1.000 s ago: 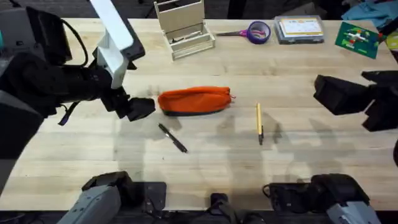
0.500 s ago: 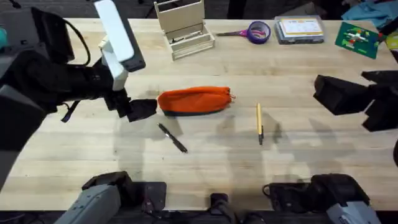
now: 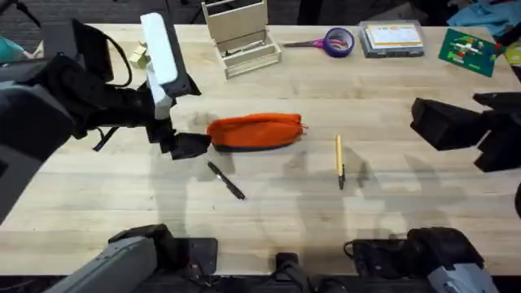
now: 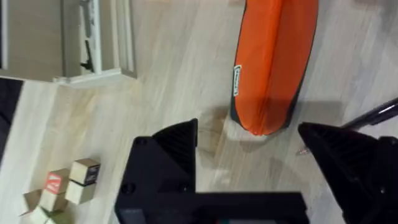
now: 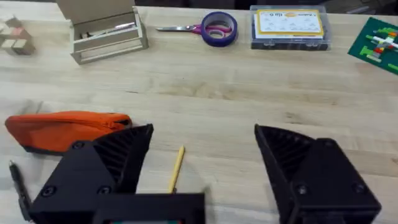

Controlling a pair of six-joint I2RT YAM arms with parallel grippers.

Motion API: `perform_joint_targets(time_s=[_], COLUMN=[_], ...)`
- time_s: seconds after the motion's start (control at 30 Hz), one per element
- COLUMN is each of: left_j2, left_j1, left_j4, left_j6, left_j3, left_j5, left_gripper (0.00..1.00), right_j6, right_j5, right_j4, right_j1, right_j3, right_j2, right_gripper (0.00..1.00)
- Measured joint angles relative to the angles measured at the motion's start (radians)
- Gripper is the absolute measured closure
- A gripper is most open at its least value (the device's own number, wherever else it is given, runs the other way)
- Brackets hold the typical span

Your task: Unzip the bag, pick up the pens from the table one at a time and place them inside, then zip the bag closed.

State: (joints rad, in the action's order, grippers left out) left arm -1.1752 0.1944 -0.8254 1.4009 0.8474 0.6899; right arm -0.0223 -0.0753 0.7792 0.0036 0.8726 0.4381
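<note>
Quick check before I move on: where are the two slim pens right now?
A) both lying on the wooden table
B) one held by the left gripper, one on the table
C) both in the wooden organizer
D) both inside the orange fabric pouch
A: the black pen and the tan pen both lie on the light wooden table, outside the orange fabric pouch; the open left gripper holds nothing.

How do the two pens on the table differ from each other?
The slim black pen is dark all over; the tan pen with a dark tip is mostly yellowish. The black pen lies slanted, in front of the orange pouch's left end; the tan pen lies straight, to the pouch's right. Both lie flat on the light wooden table, outside the pouch.
</note>
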Motion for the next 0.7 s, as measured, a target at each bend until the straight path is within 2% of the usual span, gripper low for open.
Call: perform_joint_targets(time_s=[0.2,0.7], left_j2=[-0.047,-0.049], left_j1=[0.000,0.000], left_j4=[0.007,0.007], left_j6=[0.005,0.007], left_j3=[0.000,0.000], left_j5=[0.000,0.002], left_gripper=[0.008,0.008], right_j6=[0.000,0.000], right_j5=[0.000,0.000], right_j4=[0.000,0.000], right_j1=[0.000,0.000], right_j3=[0.000,0.000], right_j2=[0.000,0.000], right_gripper=[0.003,0.004])
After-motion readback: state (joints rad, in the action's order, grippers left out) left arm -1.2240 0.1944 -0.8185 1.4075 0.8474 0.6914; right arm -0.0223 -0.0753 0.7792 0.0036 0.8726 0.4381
